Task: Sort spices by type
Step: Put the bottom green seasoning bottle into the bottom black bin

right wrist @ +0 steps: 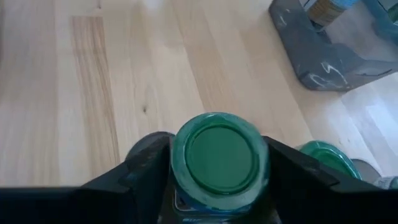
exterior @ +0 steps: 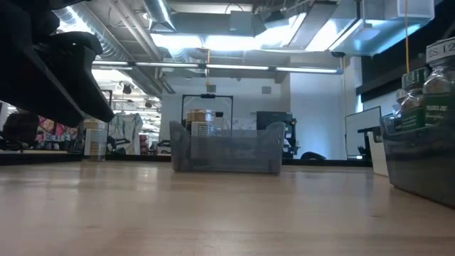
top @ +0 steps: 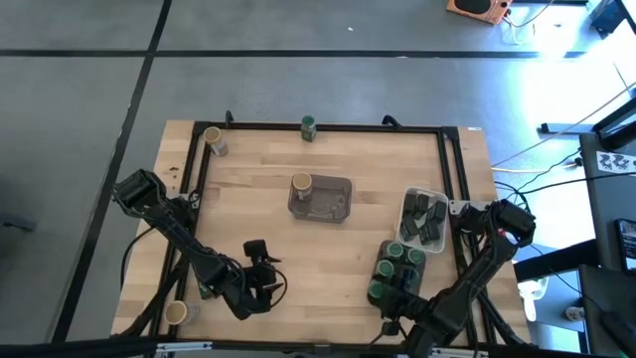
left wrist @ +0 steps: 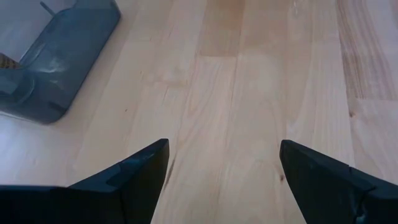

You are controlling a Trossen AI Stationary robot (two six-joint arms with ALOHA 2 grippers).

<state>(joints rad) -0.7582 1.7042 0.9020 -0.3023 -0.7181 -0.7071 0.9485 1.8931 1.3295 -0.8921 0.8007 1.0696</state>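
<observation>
Green lid (right wrist: 219, 154) between dark right gripper (right wrist: 217, 163) fingers; grey tray (right wrist: 336, 50) ahead; pale wood table (right wrist: 93, 81) beneath.

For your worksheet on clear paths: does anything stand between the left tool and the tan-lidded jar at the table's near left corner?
A green item does. The left tool hangs open over bare wood, and the table between it and the tan-lidded jar holds that item and the left arm's own links.

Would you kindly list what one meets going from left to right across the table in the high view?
Tan-lidded jar → left gripper → grey tray → green-lidded jars → tray of dark tins.
</observation>
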